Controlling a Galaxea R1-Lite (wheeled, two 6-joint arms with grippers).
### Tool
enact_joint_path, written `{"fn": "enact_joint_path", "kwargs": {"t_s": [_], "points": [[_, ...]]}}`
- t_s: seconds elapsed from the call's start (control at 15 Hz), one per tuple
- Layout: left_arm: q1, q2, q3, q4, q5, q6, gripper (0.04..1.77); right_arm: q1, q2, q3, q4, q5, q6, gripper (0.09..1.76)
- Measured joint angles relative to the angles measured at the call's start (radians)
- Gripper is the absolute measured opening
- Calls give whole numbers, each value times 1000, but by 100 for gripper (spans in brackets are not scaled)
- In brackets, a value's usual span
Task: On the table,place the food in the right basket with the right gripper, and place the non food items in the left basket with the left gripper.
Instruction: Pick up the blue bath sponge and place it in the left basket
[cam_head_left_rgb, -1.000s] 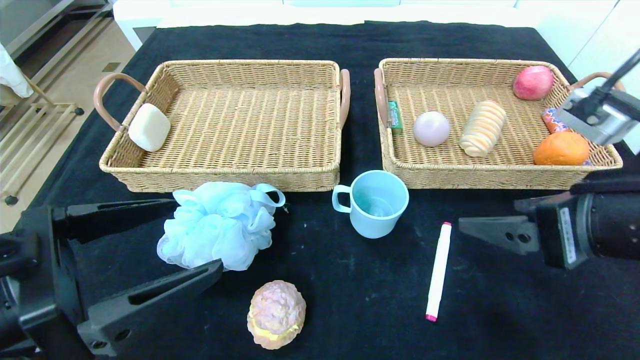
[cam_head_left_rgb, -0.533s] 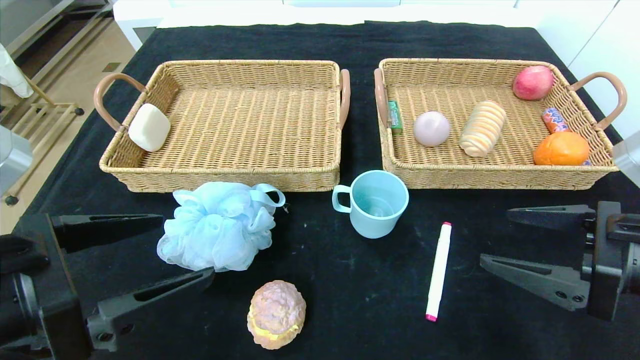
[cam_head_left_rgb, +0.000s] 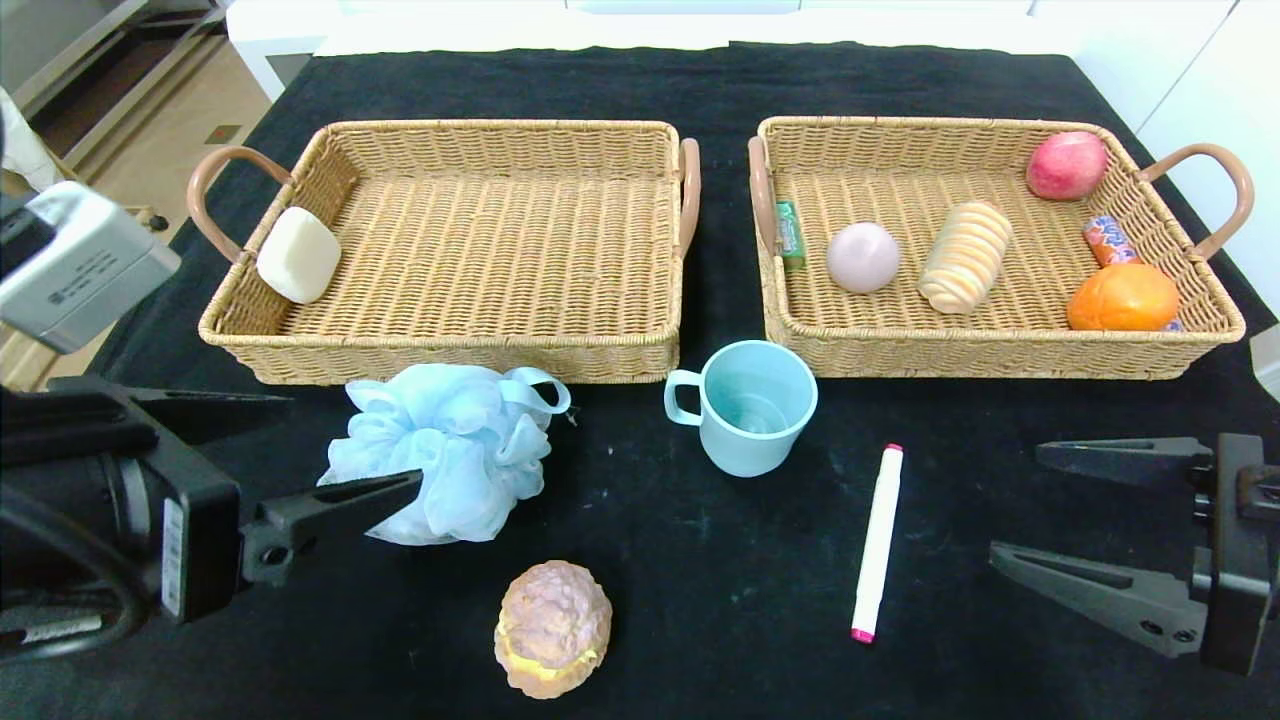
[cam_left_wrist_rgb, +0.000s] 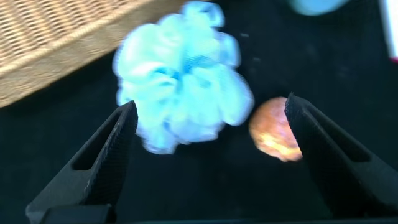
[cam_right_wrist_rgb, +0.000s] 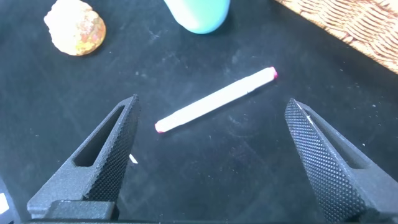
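Black left claw (cam_head_left_rgb: 320, 455) gapes level beside blue loofah (cam_head_left_rgb: 440, 450).

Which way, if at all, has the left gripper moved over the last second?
Yes. The left gripper, open, has swung down and toward the left basket, its fingers now flanking the bath sponge.

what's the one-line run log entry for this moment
left gripper: open at bath pouf | right gripper: open near marker | pastry: on table

Bright, even light; left wrist view blurred, other views sharp.
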Motion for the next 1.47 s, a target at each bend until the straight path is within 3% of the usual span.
{"fn": "enact_joint_path", "kwargs": {"t_s": [0.2, 0.33, 0.73, 1.27, 1.33, 1.47], "points": [[2, 95, -109, 116, 94, -49, 172, -11, -1, 0, 0, -1, 0, 170], [12, 166, -151, 140, 113, -78, 172, -13, 2, 1, 0, 0, -1, 170], [71, 336, -191, 58, 106, -85, 172, -14, 22, 2, 0, -2, -3, 170], [80, 401, -181, 53, 87, -85, 172, -20, 54, 16, -50, -2, -1, 171], [80, 404, -181, 53, 87, -85, 164, -21, 56, 16, -50, -2, -1, 171], [80, 406, -181, 54, 87, -84, 131, -21, 58, 16, -50, -2, -2, 171]]}}
